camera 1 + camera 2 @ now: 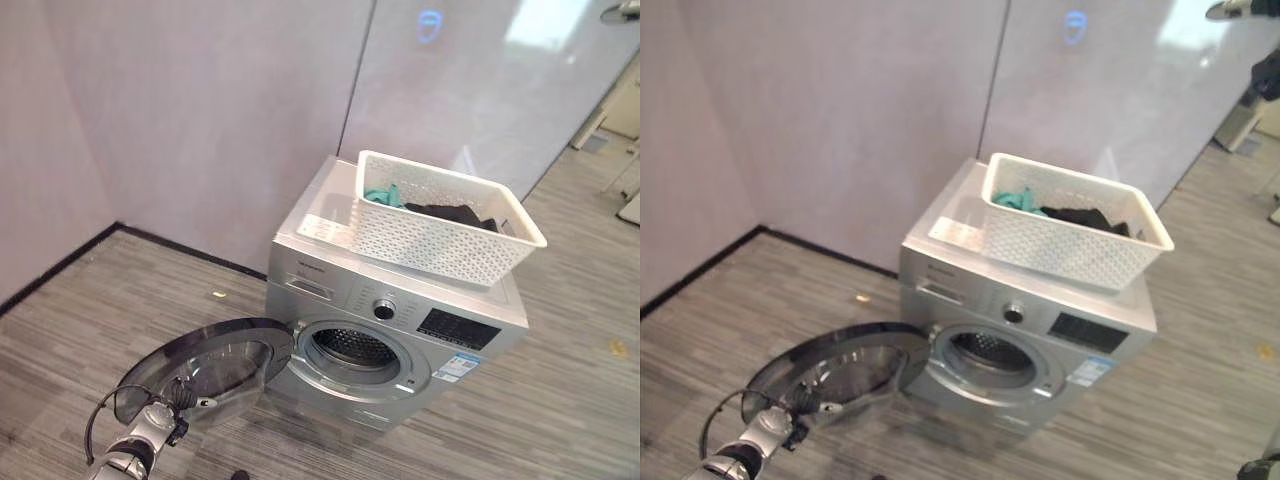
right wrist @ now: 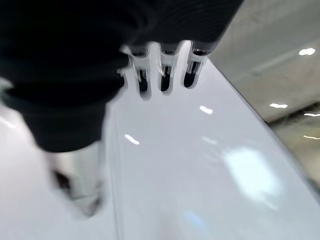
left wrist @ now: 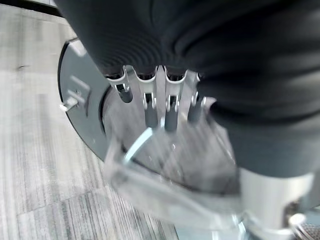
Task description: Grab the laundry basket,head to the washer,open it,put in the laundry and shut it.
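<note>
We see the white laundry basket [image 1: 450, 220] sitting on top of the silver washer [image 1: 400, 330], its long axis running along the washer's top from the back left corner toward the front right, where its end overhangs the edge. In the basket lie a teal cloth [image 1: 383, 194] at the back left end and dark clothes [image 1: 455, 214] in the middle. The washer's round door [image 1: 205, 367] is swung wide open to the left, and the drum opening [image 1: 350, 347] behind it shows dark. The washer stands near the pale wall [image 1: 200, 110]; grey plank floor [image 1: 560, 400] lies open in front and to the right. Our left hand [image 3: 160, 102] is at the door's edge, fingers straight and side by side. Our right hand [image 2: 162, 75] is raised before a glossy white panel [image 2: 210, 170]; its fingers are straight and side by side.
</note>
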Controlling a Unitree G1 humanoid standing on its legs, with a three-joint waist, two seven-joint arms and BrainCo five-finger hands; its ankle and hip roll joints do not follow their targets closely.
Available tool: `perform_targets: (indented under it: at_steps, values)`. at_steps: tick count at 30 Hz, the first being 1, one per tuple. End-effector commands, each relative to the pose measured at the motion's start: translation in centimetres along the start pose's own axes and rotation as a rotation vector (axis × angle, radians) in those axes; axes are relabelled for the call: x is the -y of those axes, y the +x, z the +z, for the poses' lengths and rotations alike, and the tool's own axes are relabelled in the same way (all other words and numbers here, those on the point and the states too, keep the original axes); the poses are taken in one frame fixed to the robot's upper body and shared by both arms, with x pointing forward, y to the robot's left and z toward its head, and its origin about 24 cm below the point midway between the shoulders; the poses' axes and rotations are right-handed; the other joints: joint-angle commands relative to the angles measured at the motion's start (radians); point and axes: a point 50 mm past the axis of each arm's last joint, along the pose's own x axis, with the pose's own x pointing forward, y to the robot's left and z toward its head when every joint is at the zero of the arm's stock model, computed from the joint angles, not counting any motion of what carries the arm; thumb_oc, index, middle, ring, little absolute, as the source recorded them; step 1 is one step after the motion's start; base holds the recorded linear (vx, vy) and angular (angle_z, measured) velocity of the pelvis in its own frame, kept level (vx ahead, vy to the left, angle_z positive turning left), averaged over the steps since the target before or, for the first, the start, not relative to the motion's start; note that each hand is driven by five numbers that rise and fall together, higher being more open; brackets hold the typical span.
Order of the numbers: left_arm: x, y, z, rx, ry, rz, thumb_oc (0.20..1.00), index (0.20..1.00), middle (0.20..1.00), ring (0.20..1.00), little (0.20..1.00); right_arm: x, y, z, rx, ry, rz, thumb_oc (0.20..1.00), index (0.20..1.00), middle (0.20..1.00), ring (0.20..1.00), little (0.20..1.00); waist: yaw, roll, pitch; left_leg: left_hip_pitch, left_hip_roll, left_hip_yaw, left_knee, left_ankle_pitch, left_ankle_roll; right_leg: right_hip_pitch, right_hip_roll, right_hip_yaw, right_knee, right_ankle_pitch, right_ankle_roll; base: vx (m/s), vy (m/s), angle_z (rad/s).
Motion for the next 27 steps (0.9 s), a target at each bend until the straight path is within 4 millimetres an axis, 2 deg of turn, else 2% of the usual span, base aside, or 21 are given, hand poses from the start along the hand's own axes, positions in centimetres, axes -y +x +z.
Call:
perform_targets:
  at_steps: [1, 2, 3, 4, 6, 7, 8, 10, 11, 13, 16, 20, 22, 27]
  values:
    - [-1.9, -0.2, -1.5, -0.028, -0.049, 0.062, 1.000, 1.000, 1.000, 1.000, 1.000, 0.6, -0.7, -3.8, -0.107, -0.010, 0.064, 1.000, 1.000, 1.000, 1.000, 1.000, -0.031, 0.047, 0.015, 0.155, 0.011, -0.100, -0.083, -0.140, -0.043, 0.003, 0.005, -0.017, -0.354, 0.103, -0.018, 0.10, -0.110, 0.82]
    - [-1.9, -0.2, -1.5, -0.028, -0.048, 0.062, 1.000, 1.000, 1.000, 1.000, 1.000, 0.6, -0.7, -3.8, -0.107, -0.009, 0.064, 1.000, 1.000, 1.000, 1.000, 1.000, -0.033, 0.049, 0.017, 0.157, 0.013, -0.102, -0.082, -0.143, -0.043, 0.009, 0.007, -0.020, -0.359, 0.104, -0.018, 0.18, -0.199, 0.64]
    - [-2.6, -0.2, -1.5, -0.032, -0.042, 0.071, 1.000, 1.000, 1.000, 1.000, 1.000, -0.2, -1.1, -5.5, -0.161, -0.046, 0.121, 1.000, 1.000, 1.000, 1.000, 1.000, -0.040, 0.035, 0.020, 0.165, 0.009, -0.124, -0.078, -0.153, -0.057, 0.005, 0.009, 0.000, -0.420, 0.120, -0.002, 0.09, -0.092, 0.90]
    - [-2.6, -0.2, -1.5, -0.032, -0.042, 0.072, 1.000, 1.000, 1.000, 1.000, 1.000, -0.2, -1.1, -5.5, -0.161, -0.046, 0.121, 1.000, 1.000, 1.000, 1.000, 1.000, -0.041, 0.035, 0.020, 0.166, 0.010, -0.126, -0.077, -0.154, -0.057, 0.007, 0.009, -0.001, -0.421, 0.120, -0.002, 0.14, -0.130, 0.95]
    - [-2.8, -0.2, -1.8, -0.042, -0.027, 0.064, 1.000, 1.000, 1.000, 1.000, 1.000, -0.2, -1.7, -7.0, -0.182, -0.114, 0.178, 1.000, 1.000, 1.000, 1.000, 1.000, -0.050, 0.013, 0.008, 0.172, 0.005, -0.154, -0.065, -0.175, -0.071, 0.036, 0.011, 0.033, -0.437, 0.090, -0.003, 0.14, -0.132, 1.24]
    - [-2.6, -0.3, -2.3, -0.055, -0.027, 0.056, 1.000, 1.000, 1.000, 1.000, 1.000, -0.2, -2.1, -7.6, -0.186, -0.126, 0.194, 1.000, 1.000, 1.000, 1.000, 1.000, -0.052, 0.006, -0.003, 0.177, 0.010, -0.163, -0.069, -0.176, -0.076, 0.044, 0.017, 0.031, -0.428, 0.086, -0.004, 0.30, -0.311, 0.96]
    - [-1.7, -0.7, -3.9, -0.098, -0.045, 0.026, 1.000, 1.000, 1.000, 1.000, 1.000, -0.4, -2.7, -8.7, -0.184, -0.152, 0.227, 1.000, 1.000, 1.000, 1.000, 1.000, -0.062, 0.005, -0.028, 0.203, 0.045, -0.173, -0.079, -0.178, -0.091, 0.053, 0.042, 0.015, -0.407, 0.057, -0.014, 0.32, -0.338, 0.48]
    - [-1.2, -0.8, -4.4, -0.112, -0.055, 0.012, 1.000, 1.000, 1.000, 1.000, 1.000, -0.7, -3.1, -9.2, -0.178, -0.187, 0.259, 1.000, 1.000, 1.000, 1.000, 1.000, -0.068, 0.007, -0.040, 0.214, 0.061, -0.178, -0.087, -0.177, -0.097, 0.062, 0.055, 0.005, -0.406, 0.045, -0.020, 0.23, -0.232, 0.21]
    - [-0.6, -1.1, -5.3, -0.131, -0.068, -0.009, 1.000, 1.000, 1.000, 1.000, 1.000, -0.1, -3.8, -10.0, -0.175, -0.238, 0.280, 1.000, 1.000, 1.000, 1.000, 1.000, -0.078, 0.010, -0.059, 0.225, 0.084, -0.184, -0.096, -0.173, -0.108, 0.080, 0.072, -0.014, -0.417, 0.031, -0.030, 0.11, -0.126, 0.10]
    - [-0.3, -1.2, -5.7, -0.139, -0.071, -0.020, 1.000, 1.000, 1.000, 1.000, 1.000, 0.0, -4.2, -10.6, -0.181, -0.254, 0.290, 1.000, 1.000, 1.000, 1.000, 1.000, -0.084, 0.014, -0.067, 0.229, 0.095, -0.184, -0.104, -0.169, -0.113, 0.089, 0.080, -0.021, -0.427, 0.026, -0.034, 0.12, -0.142, 0.02]
    - [1.2, -1.8, -7.0, -0.174, -0.108, -0.057, 1.000, 1.000, 1.000, 1.000, 1.000, 1.5, -5.5, -12.9, -0.235, -0.273, 0.277, 1.000, 1.000, 1.000, 1.000, 1.000, -0.097, 0.029, -0.090, 0.244, 0.131, -0.172, -0.133, -0.151, -0.132, 0.112, 0.107, -0.032, -0.466, 0.009, -0.045, 0.13, -0.177, 0.00]
    - [1.9, -2.0, -7.6, -0.193, -0.120, -0.075, 1.000, 1.000, 1.000, 1.000, 1.000, 1.9, -5.9, -14.0, -0.275, -0.250, 0.259, 1.000, 1.000, 1.000, 1.000, 1.000, -0.094, 0.036, -0.099, 0.255, 0.142, -0.163, -0.150, -0.142, -0.138, 0.126, 0.117, -0.025, -0.489, 0.007, -0.053, 0.05, -0.067, -0.20]
    - [2.5, -2.2, -7.9, -0.203, -0.131, -0.086, 1.000, 1.000, 1.000, 1.000, 1.000, 2.9, -6.3, -15.5, -0.347, -0.189, 0.204, 1.000, 1.000, 1.000, 1.000, 1.000, -0.088, 0.046, -0.104, 0.262, 0.148, -0.152, -0.157, -0.129, -0.143, 0.144, 0.121, -0.023, -0.515, 0.007, -0.059, 0.05, -0.068, -0.27]
    - [2.6, -2.5, -8.9, -0.228, -0.136, -0.088, 1.000, 1.000, 1.000, 1.000, 1.000, 4.5, -6.9, -16.3, -0.380, -0.157, 0.158, 1.000, 1.000, 1.000, 1.000, 1.000, -0.088, 0.056, -0.106, 0.270, 0.151, -0.135, -0.166, -0.118, -0.148, 0.161, 0.118, -0.023, -0.554, 0.020, -0.059, 0.00, -0.006, -0.02]
